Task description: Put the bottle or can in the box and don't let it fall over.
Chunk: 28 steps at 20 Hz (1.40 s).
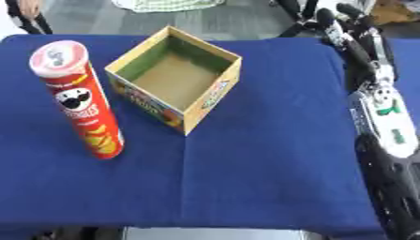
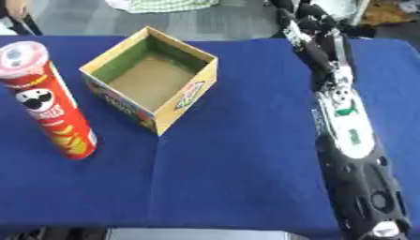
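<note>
My bench [image 1: 262, 178] wears a matt blue cloth, faintly creased. The can [image 1: 82, 103] looks like glossy printed card with a pale, smooth plastic lid. The box [image 1: 176, 77] is cardboard, printed outside and green on the inner walls, with a plain matt brown floor. My right robot hand [image 2: 316, 26] is black plastic and silver metal.

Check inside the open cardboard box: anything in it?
The open square cardboard box shows only green inner walls and a bare brown floor; its near walls hide a strip of floor.

Even bright light, slight blur overall
</note>
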Tool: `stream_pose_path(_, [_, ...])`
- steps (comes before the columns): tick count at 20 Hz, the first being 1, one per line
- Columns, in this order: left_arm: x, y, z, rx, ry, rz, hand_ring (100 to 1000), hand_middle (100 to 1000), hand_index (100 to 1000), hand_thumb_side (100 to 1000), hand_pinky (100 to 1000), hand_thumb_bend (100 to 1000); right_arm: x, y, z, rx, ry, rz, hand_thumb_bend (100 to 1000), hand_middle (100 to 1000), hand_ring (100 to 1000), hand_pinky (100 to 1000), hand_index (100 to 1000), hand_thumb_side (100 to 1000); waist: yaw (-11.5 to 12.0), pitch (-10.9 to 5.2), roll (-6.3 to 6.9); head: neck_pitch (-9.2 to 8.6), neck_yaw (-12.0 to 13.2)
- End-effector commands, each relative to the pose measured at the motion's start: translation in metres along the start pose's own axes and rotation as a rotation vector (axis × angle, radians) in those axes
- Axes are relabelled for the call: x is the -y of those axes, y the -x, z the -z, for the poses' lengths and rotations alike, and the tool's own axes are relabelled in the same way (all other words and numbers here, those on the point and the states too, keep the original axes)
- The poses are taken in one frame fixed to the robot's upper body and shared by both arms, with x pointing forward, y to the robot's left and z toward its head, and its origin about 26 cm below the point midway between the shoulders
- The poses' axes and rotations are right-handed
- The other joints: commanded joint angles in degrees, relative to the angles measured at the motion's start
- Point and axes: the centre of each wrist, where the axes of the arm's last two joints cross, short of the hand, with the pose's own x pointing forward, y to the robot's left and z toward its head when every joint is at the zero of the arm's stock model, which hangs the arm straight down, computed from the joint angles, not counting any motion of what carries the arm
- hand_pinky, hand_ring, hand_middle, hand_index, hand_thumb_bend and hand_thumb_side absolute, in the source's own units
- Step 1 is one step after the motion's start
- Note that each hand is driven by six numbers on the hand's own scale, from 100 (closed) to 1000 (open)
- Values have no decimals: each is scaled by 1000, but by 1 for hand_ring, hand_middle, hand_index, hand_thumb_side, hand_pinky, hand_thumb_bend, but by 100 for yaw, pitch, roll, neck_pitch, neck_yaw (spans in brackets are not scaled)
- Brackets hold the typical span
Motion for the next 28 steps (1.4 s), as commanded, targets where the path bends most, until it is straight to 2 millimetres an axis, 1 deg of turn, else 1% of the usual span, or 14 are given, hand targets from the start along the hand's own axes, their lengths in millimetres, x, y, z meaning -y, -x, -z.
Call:
stream_pose_path(1, [-10,-8,2,12,8,54,855,725,893,805,1000,938,1,-10,5,36,-6,1,668,1000,953,752,804,407,-7,-76,32,32,-3])
stream_pose_path(7, [-9,-7,2,1,32,94,855,723,893,789,1000,923,2,-10,5,36,-5,3,667,1000,953,752,804,408,-16,-80,36,32,-8])
stream_pose_path(11, [-4,-4,4,-3,60,100,855,712,897,737,1000,775,1,-10,5,35,-6,5,667,1000,953,752,804,407,-25,-77,35,32,7])
stream_pose_path(14, [-1,-1,6,-6,84,101,856,714,904,718,1000,710,1,-10,5,34,-8,8,667,1000,953,752,804,407,-33,-73,35,32,17])
stream_pose_path(16, [1,-1,8,-3,100,101,859,718,913,750,1000,753,1,-9,5,34,-8,8,667,1000,953,752,804,407,-40,-72,36,32,21])
stream_pose_path(20, [4,1,10,-18,137,112,860,719,915,764,1000,791,1,-9,4,32,-8,10,666,1000,953,751,804,408,-54,-73,41,32,23])
stream_pose_path(28, [11,5,15,-23,177,102,859,716,919,737,1000,717,0,-8,4,29,-9,15,665,1000,953,751,804,407,-74,-72,43,32,42])
